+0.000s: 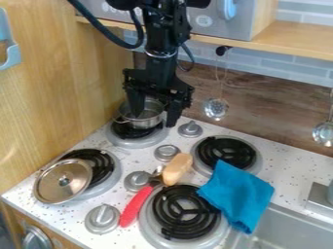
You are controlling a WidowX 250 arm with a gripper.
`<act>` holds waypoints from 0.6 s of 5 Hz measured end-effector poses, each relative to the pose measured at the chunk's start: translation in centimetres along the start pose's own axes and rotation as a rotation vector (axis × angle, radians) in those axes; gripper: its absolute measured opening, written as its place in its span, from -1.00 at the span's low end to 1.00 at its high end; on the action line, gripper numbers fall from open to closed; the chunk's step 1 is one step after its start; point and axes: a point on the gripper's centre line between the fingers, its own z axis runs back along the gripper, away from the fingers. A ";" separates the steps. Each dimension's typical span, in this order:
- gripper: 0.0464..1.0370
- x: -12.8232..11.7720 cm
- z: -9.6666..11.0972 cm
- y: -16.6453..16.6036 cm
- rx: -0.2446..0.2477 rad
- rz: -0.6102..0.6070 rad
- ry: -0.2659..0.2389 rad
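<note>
Your claw (155,118) hung open at the small silver metal pot (151,113), its fingers spread wide enough to span part of it; whether they touched, you could not tell. A black coil burner (129,131) supported the pot from beneath. Your round silver lid (63,182) leaned slightly, apparently because another burner (102,165) propped it.

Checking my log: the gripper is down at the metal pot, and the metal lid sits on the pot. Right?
Not quite: the camera view shows the metal lid resting on the front-left burner, not on the metal pot. The gripper is down at the pot.
</note>
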 end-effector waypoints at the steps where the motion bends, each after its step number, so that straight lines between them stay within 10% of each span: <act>1: 0.94 -0.4 -1.1 -0.2 0.003 -0.003 0.035; 3: 0.94 -0.5 -1.4 -4.4 -0.052 -0.051 0.066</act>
